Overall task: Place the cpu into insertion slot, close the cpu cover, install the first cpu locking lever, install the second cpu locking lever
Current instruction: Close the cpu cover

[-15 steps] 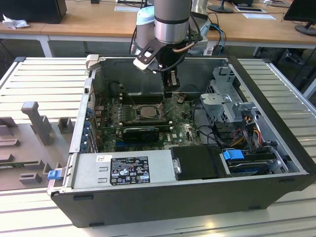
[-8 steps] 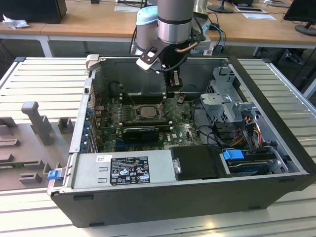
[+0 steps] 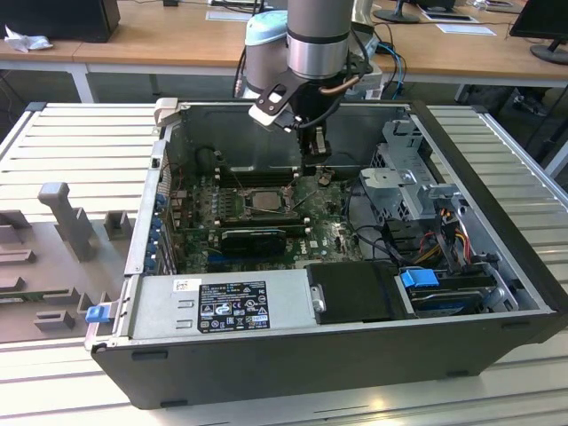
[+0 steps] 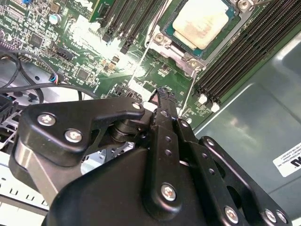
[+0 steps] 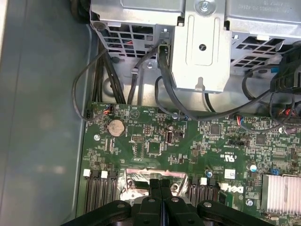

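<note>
Slatted metal counter (image 3: 71, 133) carries an open black computer case (image 3: 355, 364), lying on its side. Grey fixture blocks (image 3: 62, 222) sit on the counter at the exterior view's left. The robot arm (image 3: 315, 35) comes down into the case from above. A green motherboard (image 3: 335, 232) covers the case floor. The labelled silver power supply (image 3: 231, 302) is along the near wall and the metal drive cage (image 3: 404, 169) is at the exterior view's right.

Gripper (image 3: 318, 164) hangs low over the board, just beside the socket on the drive-cage side. In both wrist views the gripper (image 5: 160, 186) is clenched, black fingers (image 4: 164, 101) pressed together with nothing seen between them. Whether the tips touch the board cannot be told.

Long black memory slots (image 4: 240, 52) flank the socket. The insertion slot (image 4: 181, 52) has a silvery rim with screws at its corners. The cpu cover (image 4: 162, 40) seems to lie flat on it, framing the chip. The cpu (image 4: 202, 22) sits inside the insertion slot, pale metal top facing up, also seen at the board's centre in the exterior view (image 3: 266, 200). Two thin metal rods (image 4: 140, 66) run out from the socket toward the gripper; latched or not, cannot tell. A coin battery (image 5: 115, 126) is on the board near the case wall.
</note>
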`<state>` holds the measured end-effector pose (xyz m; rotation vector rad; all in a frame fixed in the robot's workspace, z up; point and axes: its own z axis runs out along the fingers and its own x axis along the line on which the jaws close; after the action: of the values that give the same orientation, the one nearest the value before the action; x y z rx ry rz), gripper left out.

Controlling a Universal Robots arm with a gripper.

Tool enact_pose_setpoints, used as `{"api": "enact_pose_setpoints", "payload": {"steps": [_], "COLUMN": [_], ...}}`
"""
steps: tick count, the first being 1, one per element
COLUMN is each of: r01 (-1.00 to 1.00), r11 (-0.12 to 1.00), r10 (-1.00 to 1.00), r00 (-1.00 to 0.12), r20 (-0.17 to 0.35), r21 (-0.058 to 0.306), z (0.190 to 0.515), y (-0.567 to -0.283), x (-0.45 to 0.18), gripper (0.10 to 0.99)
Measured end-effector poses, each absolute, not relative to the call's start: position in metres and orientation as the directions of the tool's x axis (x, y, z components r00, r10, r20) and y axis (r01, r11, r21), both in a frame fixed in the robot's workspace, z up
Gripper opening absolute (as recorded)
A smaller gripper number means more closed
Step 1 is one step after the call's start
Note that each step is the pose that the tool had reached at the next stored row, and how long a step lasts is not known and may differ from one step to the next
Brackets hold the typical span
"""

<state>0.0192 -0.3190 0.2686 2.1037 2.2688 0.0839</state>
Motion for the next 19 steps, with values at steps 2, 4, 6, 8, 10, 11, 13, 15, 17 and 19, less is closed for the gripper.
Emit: {"api": "enact_pose_setpoints", "payload": {"steps": [2, 4, 6, 8, 10, 11, 13, 15, 17, 19], "r01": [0.995, 0.995, 0.995, 0.995, 0.995, 0.995, 0.995, 0.995, 0.995, 0.995], "r11": [0.075, 0.075, 0.075, 0.075, 0.075, 0.075, 0.075, 0.075, 0.075, 0.075], "r10": [0.997, 0.997, 0.997, 0.997, 0.997, 0.997, 0.997, 0.997, 0.997, 0.997], "r00": [-0.076, -0.076, -0.075, -0.076, -0.076, -0.076, -0.076, -0.075, -0.076, -0.076], "r20": [0.003, 0.003, 0.003, 0.003, 0.003, 0.003, 0.003, 0.003, 0.003, 0.003], "r21": [0.071, 0.071, 0.071, 0.071, 0.071, 0.071, 0.071, 0.071, 0.071, 0.071], "z": [0.269, 0.269, 0.270, 0.274, 0.274, 0.274, 0.274, 0.274, 0.274, 0.273], "y": [-0.319, -0.319, -0.319, -0.319, -0.319, -0.319, -0.319, -0.319, -0.319, -0.319], "x": [0.020, 0.023, 0.023, 0.024, 0.027, 0.031, 0.039, 0.043, 0.047, 0.050], "gripper": [0.106, 0.106, 0.106, 0.106, 0.106, 0.106, 0.106, 0.106, 0.106, 0.106]}}
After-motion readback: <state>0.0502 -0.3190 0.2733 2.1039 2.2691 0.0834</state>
